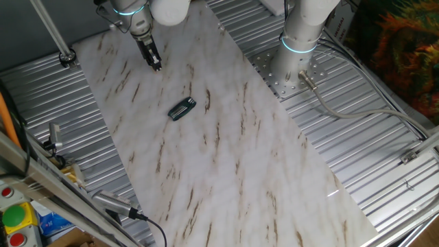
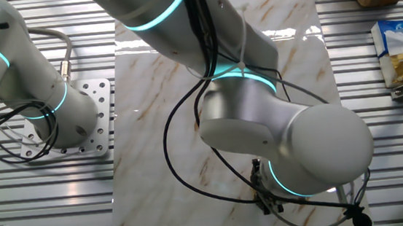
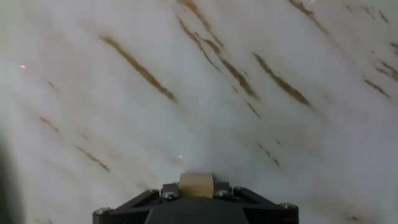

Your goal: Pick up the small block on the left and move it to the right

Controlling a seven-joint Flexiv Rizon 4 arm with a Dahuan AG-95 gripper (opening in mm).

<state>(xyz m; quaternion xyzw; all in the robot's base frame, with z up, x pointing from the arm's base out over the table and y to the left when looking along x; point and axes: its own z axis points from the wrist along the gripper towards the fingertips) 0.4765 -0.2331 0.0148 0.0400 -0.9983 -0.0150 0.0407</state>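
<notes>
One arm, one gripper, and it's down low at the far end of the marble-patterned tabletop in one fixed view, fingers pointing at the surface, tips at or just above it; contact can't be judged from here. The tips sit close together, and the hand view shows why: a small tan wooden block sits squarely between the gripper's dark fingers, plain-faced and pale, clamped in the narrow gap between them. So the gripper is closed on the small block, and the block is right at the fingertips, with the brown-veined marble blurred beyond it.

Moving rightward in one fixed view, a flat dark oblong piece with a greenish edge lies on the marble, well apart from the gripper, nearer the camera and a little to the right of the fingers, set at a slant. Further right again stands the arm's white base column with a glowing cyan ring, bolted to a perforated metal plate beside the marble.

In the other fixed view the arm's big silver-white joints fill the middle; the gripper only peeks out below the wrist, mostly hidden, and the block can't be made out there.
</notes>
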